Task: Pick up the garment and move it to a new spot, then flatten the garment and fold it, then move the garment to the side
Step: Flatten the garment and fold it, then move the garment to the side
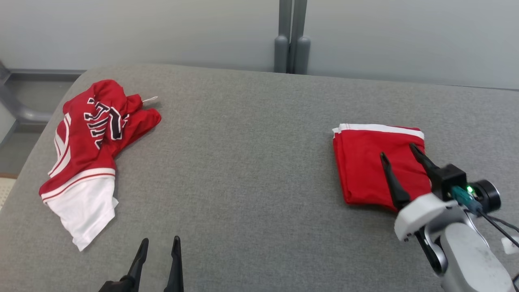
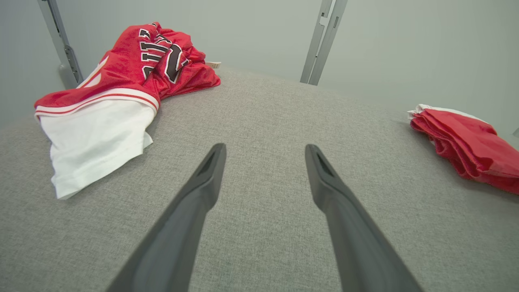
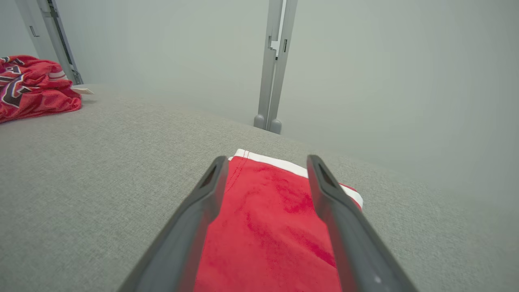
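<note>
Left gripper (image 1: 160, 240) sits lowest in the head view, at the near edge of the grey bench (image 1: 251, 170), with its fingers spread and nothing between them. In the left wrist view the same gripper (image 2: 265, 148) points across bare bench fabric (image 2: 263, 113), with the two cloth items off to either side.

The right gripper (image 1: 397, 150) reaches in from the lower right, a green light (image 1: 470, 189) lit on its wrist. Its fingers are spread too, and they lie over the near part of the folded garment (image 1: 365, 170). The right wrist view shows the gripper (image 3: 266, 159) with red cloth (image 3: 263, 227) between and under the fingers, not pinched. I cannot tell whether the tips touch the cloth.

The folded garment is a flat red rectangle on the right side of the bench, with a white band along its far edge. From the left wrist it shows as a stack of red layers (image 2: 466, 142).

A crumpled red jersey (image 1: 89, 138) with black-and-white lettering and a white lower part lies well apart on the left side of the bench. A small white tag (image 1: 150, 99) sticks out at its far end. It also appears in the left wrist view (image 2: 121, 81) and at the far left of the right wrist view (image 3: 32, 89).

A grey post (image 1: 292, 36) stands against the pale wall beyond the bench.
</note>
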Controlling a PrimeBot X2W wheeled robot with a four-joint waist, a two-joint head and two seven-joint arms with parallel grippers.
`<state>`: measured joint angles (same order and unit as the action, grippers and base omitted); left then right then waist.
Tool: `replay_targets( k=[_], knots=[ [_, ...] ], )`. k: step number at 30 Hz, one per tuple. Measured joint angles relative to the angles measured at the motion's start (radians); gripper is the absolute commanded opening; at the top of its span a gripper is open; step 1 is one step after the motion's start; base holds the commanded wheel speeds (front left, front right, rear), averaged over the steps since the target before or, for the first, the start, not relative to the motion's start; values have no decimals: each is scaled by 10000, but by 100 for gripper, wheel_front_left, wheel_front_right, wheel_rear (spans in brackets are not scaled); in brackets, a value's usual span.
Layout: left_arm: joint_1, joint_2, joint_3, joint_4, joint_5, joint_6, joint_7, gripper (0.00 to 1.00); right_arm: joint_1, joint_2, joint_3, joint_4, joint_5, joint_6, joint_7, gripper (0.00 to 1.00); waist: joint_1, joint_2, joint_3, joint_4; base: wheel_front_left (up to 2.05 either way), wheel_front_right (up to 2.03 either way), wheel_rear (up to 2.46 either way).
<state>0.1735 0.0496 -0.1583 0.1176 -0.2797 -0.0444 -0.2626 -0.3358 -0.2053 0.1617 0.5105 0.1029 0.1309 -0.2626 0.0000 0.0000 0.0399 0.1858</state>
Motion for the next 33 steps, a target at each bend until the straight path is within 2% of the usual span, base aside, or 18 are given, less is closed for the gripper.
replay_targets(
  k=[5,11,20,33],
  knots=[
    [179,2,479,-25,316,-297,0,100,2044,-261,-978,-2105,107,0,-2,100,0,0,-362,-521,0,0,0],
    [209,2,842,75,422,-522,0,100,3763,-19,-1779,-3361,111,0,-2,100,0,0,-680,-1030,0,0,0],
    [397,2,918,343,370,-614,0,100,4752,575,-2295,-3634,173,0,-2,100,0,0,-1033,-1373,0,0,0],
    [344,0,800,506,453,-709,0,100,4503,840,-2255,-3540,161,0,-2,100,0,0,-923,-1570,0,0,0]
  ],
)
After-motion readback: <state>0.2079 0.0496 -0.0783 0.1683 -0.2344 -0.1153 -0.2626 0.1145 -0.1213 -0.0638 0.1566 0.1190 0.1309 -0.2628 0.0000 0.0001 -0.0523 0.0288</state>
